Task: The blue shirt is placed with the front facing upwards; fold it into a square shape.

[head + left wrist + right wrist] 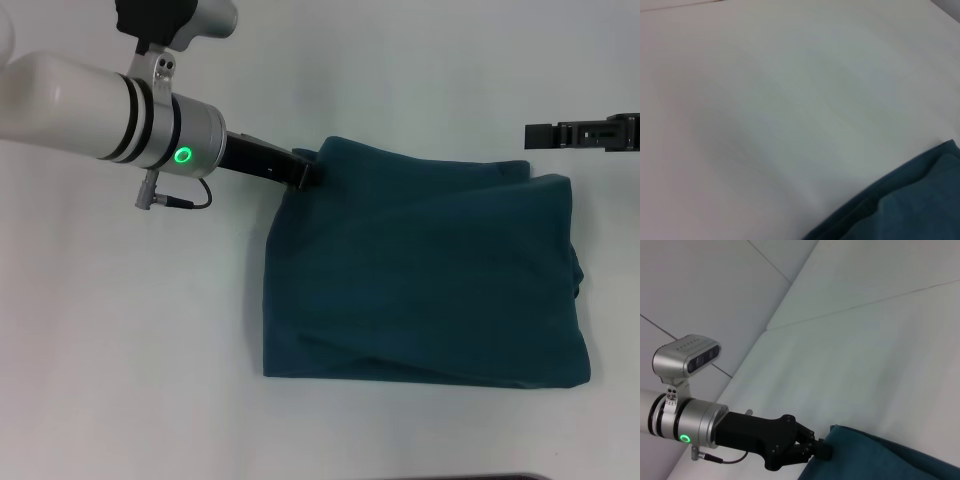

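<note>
Dark teal-blue cotton shirt (425, 265) folded near-square, frame centre. Left gripper (308, 172) pinches upper-left corner. Right gripper (540, 134) upper right, empty, how far open unclear. Next: release, tidy edges.

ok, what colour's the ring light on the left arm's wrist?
Green. The ring light shows best in the head view, on the left arm's silver wrist just behind the left claw.

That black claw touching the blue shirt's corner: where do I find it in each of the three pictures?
Head view: left gripper at the far left corner of the blue shirt, upper middle of the picture.
Left wrist view: not in it; only the shirt's edge shows.
Right wrist view: bottom centre, at the shirt corner.
Shared landmark: that shirt corner.
</note>
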